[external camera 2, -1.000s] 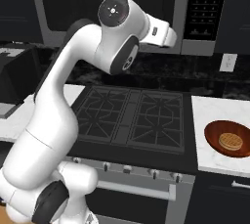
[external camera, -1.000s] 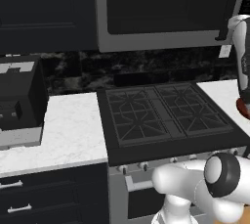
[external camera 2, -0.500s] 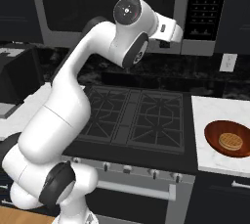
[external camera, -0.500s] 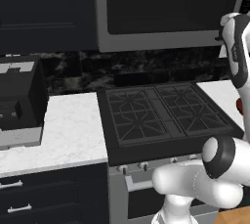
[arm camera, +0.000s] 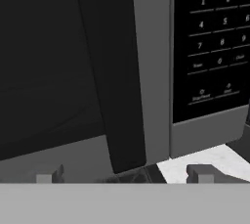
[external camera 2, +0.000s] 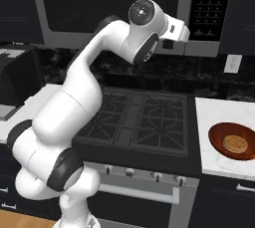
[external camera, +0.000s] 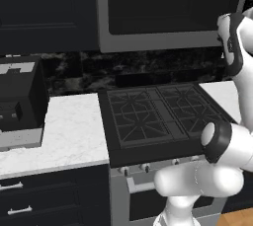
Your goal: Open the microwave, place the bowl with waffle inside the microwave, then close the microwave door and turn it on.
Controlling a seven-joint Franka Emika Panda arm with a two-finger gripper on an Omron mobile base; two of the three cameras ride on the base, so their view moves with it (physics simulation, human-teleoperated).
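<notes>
The microwave [external camera 2: 114,10] hangs above the stove, its grey frame [external camera: 103,18] around dark glass. The microwave door [arm camera: 58,61] is shut. Its dark vertical bar handle [arm camera: 117,71] runs beside the dark control strip [arm camera: 210,42] with number keys [external camera 2: 206,5]. My gripper [arm camera: 123,175] is open with nothing between its fingers, close in front of the handle's lower end. The hand [external camera 2: 177,28] sits at the door's lower right corner. The reddish-brown bowl [external camera 2: 233,141] with a waffle [external camera 2: 234,144] rests on the white counter right of the stove.
A black gas stove [external camera 2: 144,120] lies under the microwave. A black boxy appliance [external camera: 20,101] stands on the left counter [external camera: 74,131]. Dark cabinets [external camera: 44,8] flank the microwave. A wall outlet [external camera 2: 232,63] is above the right counter [external camera 2: 214,112].
My arm has reached forward, carrying the hand closer to the door's handle side near the control strip. The bowl and the door have not moved.
</notes>
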